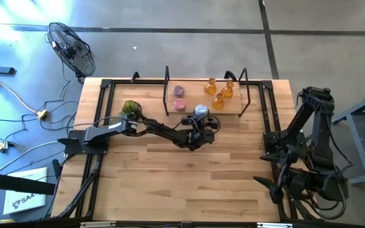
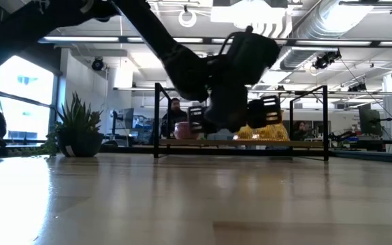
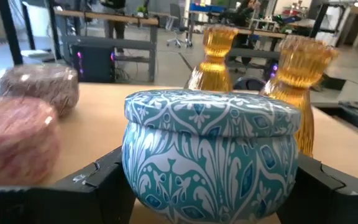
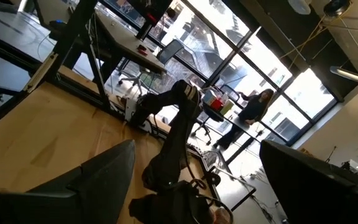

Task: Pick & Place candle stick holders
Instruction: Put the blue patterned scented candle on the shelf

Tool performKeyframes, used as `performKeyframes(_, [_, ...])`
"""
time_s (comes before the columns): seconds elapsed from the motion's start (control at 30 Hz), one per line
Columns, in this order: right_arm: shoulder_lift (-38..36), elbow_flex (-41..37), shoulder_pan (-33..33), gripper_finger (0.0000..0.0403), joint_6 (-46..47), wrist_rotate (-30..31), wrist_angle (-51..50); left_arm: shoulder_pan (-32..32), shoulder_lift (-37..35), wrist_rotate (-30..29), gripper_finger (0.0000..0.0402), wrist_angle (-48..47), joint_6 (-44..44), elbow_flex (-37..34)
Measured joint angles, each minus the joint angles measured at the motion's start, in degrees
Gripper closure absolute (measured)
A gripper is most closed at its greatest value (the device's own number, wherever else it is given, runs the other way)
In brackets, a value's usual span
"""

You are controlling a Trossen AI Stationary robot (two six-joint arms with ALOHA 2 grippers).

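The light blue squat holder point(image 1: 201, 111), patterned blue and white, is at the near edge of the black-framed rack point(image 1: 246, 95) at the table's far side. My left gripper point(image 1: 199, 125) reaches to it from the near side and is shut on it; it fills the left wrist view point(image 3: 210, 155). Two pink holders point(image 1: 179, 90) point(image 1: 179, 105) and three amber holders point(image 1: 211, 85) point(image 1: 228, 89) point(image 1: 218, 101) stand on the rack's board. My right gripper point(image 4: 197, 180) is open and empty, parked at the table's right edge point(image 1: 296, 183). My left gripper holds the light blue holder by its round body point(image 3: 135, 168), pinched between the two fingers point(image 3: 101, 183), one on each side at the widest part. The fingers come level from the table's near side. The holder is upright; whether its base is clear of the board, I cannot tell.
A green leafy plant ball point(image 1: 130, 107) sits on the table left of the rack, near my left arm. The rack's upright black posts point(image 1: 166, 88) stand beside the holders. The wooden table point(image 1: 189, 183) stretches toward the near edge. People show in the room beyond point(image 2: 174, 112).
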Motion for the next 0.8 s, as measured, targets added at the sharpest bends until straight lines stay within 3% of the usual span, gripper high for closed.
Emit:
performKeyframes(0.17, [0.0, 0.0, 0.0, 0.0063, 0.0, 0.0, -0.1, 1.0, 1.4, -0.8, 0.0115, -0.4, 2.7, 4.2])
performKeyframes(0.47, [0.0, 0.0, -0.2, 0.0063, 0.0, 0.0, -0.1, 1.3, 1.3, 0.6, 0.0115, -14.1, -11.1, 4.1])
performKeyframes(0.8, [0.0, 0.0, -3.2, 0.0063, 0.0, -0.6, -0.4, 4.4, 1.2, 5.6, 0.0115, -16.1, -12.0, 3.9])
